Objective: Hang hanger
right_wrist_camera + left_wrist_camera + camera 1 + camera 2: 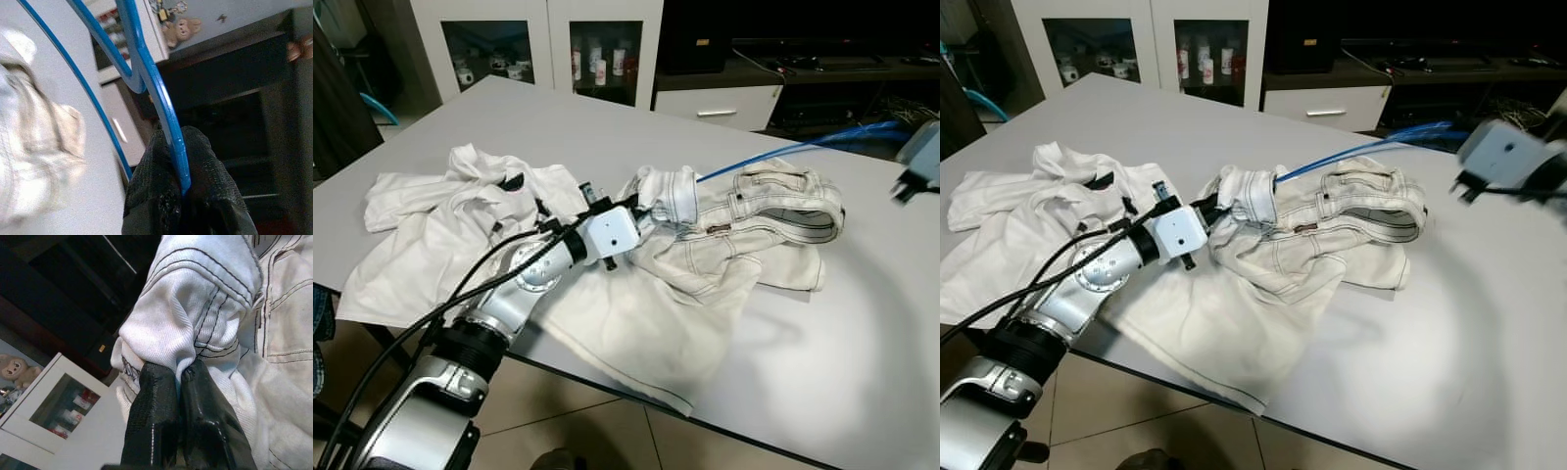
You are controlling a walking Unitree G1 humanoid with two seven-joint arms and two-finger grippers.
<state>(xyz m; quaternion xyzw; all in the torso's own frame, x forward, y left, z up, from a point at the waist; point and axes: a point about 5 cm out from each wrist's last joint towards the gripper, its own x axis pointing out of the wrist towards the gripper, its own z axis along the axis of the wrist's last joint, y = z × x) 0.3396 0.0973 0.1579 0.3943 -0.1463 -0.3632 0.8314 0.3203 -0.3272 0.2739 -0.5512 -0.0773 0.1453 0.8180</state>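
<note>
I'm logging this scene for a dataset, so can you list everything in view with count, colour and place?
Table: one, grey, under the clothes.
T-shirt: one, white, crumpled on the table's left part.
Jeans: one pair, white with dark stitching, mid-table, touching the T-shirt.
Hanger: one, blue, running from the jeans toward the right gripper.
Cabinet: one, white with glass doors, behind the table.
Plush monkey: one, brown, on the cabinet.
Drawer unit: one, white, beyond the table.
Left gripper: black fingers pinching the jeans' fabric.
Right gripper: black fingers clamped on the hanger.
</note>
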